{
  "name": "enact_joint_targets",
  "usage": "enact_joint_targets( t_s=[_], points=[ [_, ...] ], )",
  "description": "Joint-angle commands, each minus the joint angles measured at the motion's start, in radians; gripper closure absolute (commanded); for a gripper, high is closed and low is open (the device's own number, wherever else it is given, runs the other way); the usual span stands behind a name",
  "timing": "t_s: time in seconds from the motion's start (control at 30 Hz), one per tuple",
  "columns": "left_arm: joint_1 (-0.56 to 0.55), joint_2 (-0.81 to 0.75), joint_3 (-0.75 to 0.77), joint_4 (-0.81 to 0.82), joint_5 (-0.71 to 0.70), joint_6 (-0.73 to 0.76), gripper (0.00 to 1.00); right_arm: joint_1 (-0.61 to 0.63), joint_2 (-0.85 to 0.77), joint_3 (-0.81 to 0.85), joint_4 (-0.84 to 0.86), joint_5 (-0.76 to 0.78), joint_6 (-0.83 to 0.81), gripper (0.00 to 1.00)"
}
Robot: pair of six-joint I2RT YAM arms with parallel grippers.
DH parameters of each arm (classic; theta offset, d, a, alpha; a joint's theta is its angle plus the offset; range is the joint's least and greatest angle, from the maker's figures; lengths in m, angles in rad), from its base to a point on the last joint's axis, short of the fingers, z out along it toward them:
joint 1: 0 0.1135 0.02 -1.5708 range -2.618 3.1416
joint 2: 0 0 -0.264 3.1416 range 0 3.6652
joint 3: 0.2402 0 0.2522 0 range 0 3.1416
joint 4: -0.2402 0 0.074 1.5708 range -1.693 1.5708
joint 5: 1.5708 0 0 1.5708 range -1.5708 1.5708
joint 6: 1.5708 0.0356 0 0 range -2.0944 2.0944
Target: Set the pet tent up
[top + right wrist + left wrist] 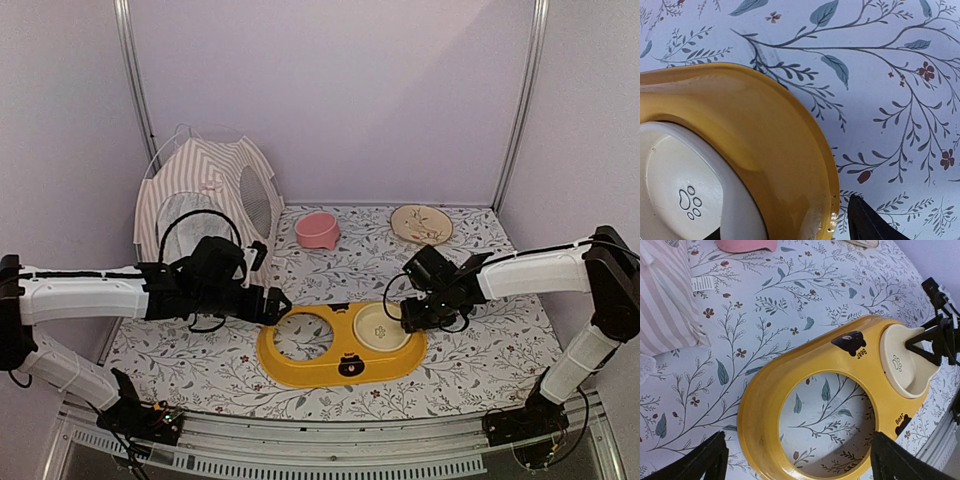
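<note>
Pale lilac walls close in a table spread with white cloth printed with thin leafy sprigs and small dark-red flowers. At the far left corner stands the pet tent, soft fabric in pink and white stripes. It is domed, thin white poles arch over its top, and a round dark mesh window is set in the side facing the table.

Near the front edge lies a glossy yellow feeder stand, a long oval with two round holes. The left hole shows the cloth through it. The right one holds a smooth cream bowl with a paw print in its bottom. Farther back sit a rounded pink bowl and a flat beige plate with a sprig pattern.

The left gripper hovers at the stand's left end, well apart from the tent, its black fingers spread as wide as they go and holding nothing. The right gripper is over the cream bowl with its jaws parted. One finger stands just outside the yellow rim with a sliver of cloth between, and it grips nothing that I can see.
</note>
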Motion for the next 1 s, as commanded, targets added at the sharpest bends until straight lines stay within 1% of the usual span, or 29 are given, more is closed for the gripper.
enact_joint_targets(
  t_s=[0.0, 0.23, 0.4, 0.47, 0.6, 0.63, 0.7, 0.77, 0.83, 0.97],
  points=[
    [0.015, 0.046, 0.069, -0.001, 0.003, 0.041, 0.00, -0.076, -0.058, -0.049, -0.020, 0.038, -0.007, 0.36],
    [0.032, 0.144, 0.170, 0.002, 0.015, 0.073, 0.01, -0.175, -0.113, -0.114, 0.001, 0.011, -0.010, 0.35],
    [0.049, 0.249, 0.300, -0.020, 0.019, 0.109, 0.00, -0.232, -0.157, -0.147, -0.001, 0.012, -0.004, 0.34],
    [0.061, 0.300, 0.374, -0.040, 0.017, 0.129, 0.00, -0.258, -0.184, -0.165, 0.000, 0.012, 0.000, 0.32],
    [0.110, 0.398, 0.482, -0.070, 0.024, 0.161, 0.01, -0.289, -0.248, -0.187, -0.003, 0.002, -0.002, 0.29],
    [0.127, 0.420, 0.503, -0.070, 0.037, 0.163, 0.01, -0.291, -0.263, -0.182, -0.008, 0.000, -0.003, 0.26],
    [0.162, 0.475, 0.551, -0.071, 0.062, 0.171, 0.01, -0.291, -0.292, -0.163, -0.021, -0.015, -0.006, 0.24],
    [0.186, 0.530, 0.613, -0.084, 0.058, 0.201, 0.01, -0.291, -0.323, -0.137, -0.038, -0.022, -0.011, 0.22],
    [0.204, 0.594, 0.692, -0.111, 0.043, 0.229, 0.01, -0.290, -0.353, -0.106, -0.054, -0.027, -0.015, 0.18],
    [0.248, 0.754, 0.876, -0.157, 0.038, 0.263, 0.01, -0.289, -0.401, -0.046, -0.066, -0.074, -0.031, 0.14]
  ],
)
